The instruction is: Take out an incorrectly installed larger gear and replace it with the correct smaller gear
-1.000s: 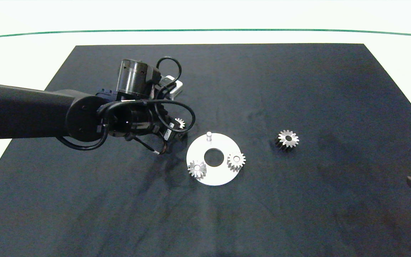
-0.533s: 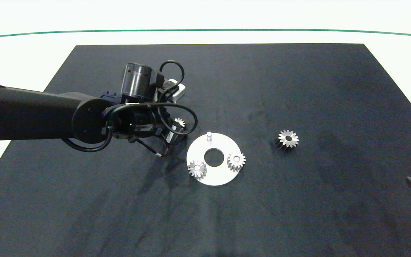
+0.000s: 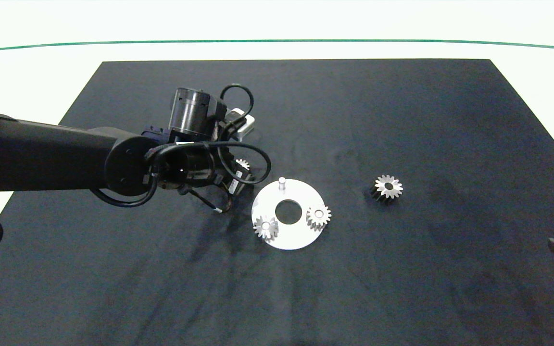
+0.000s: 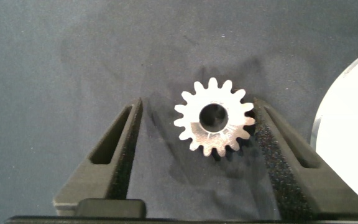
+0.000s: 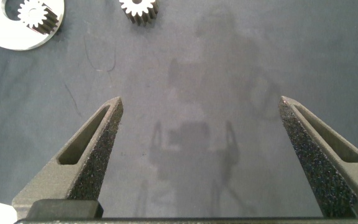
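The smaller gear (image 4: 214, 117), stubby-toothed with a wide dark hole, lies flat on the black mat between the fingers of my left gripper (image 4: 197, 104), which is open around it. One pad (image 4: 271, 140) sits close against its teeth. In the head view only a sliver of this gear (image 3: 243, 164) peeks out under the left wrist, just left of the round silver plate (image 3: 301, 239). The larger gear (image 3: 387, 187), with pointed teeth, rests on the mat right of the plate. My right gripper (image 5: 201, 102) stands open over bare mat at the right edge.
The plate carries two all-silver gears (image 3: 266, 227) (image 3: 318, 216) and a bare upright peg (image 3: 282, 182) at its far side, around a centre hole. The left arm (image 3: 56, 156) and its cables cover the mat left of the plate. The mat's edge (image 3: 80, 91) borders white table.
My left arm has shifted a little to the right, toward the plate, over the smaller gear. The gears, the plate and the right gripper stay where they were.
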Robot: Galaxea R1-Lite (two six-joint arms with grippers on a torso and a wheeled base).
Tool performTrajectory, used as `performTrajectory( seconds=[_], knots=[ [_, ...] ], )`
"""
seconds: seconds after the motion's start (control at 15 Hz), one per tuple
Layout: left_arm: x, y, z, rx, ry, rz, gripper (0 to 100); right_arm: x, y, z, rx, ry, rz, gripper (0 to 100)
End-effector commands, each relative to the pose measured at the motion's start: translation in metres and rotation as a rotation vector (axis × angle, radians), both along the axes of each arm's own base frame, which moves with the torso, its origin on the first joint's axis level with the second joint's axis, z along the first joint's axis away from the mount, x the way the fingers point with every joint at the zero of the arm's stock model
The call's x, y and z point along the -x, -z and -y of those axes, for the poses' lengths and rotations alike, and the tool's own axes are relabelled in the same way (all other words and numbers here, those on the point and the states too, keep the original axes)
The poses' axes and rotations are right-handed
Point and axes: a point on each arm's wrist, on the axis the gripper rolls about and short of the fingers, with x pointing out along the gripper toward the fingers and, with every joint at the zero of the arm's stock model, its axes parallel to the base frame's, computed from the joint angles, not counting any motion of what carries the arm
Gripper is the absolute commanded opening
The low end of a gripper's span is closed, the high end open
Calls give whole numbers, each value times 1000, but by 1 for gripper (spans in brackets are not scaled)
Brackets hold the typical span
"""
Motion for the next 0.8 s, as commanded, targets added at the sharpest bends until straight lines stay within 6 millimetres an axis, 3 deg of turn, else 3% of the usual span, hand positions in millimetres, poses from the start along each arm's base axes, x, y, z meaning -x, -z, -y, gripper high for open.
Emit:
performTrajectory(
  seconds=[0.07,0.8],
  knots=[
    [-1,3,0,-8,0,-9,60,2,-1,1,-1,-1,6,100],
    [1,7,5,-12,11,-17,38,2,1,1,-1,0,1,100]
  ],
)
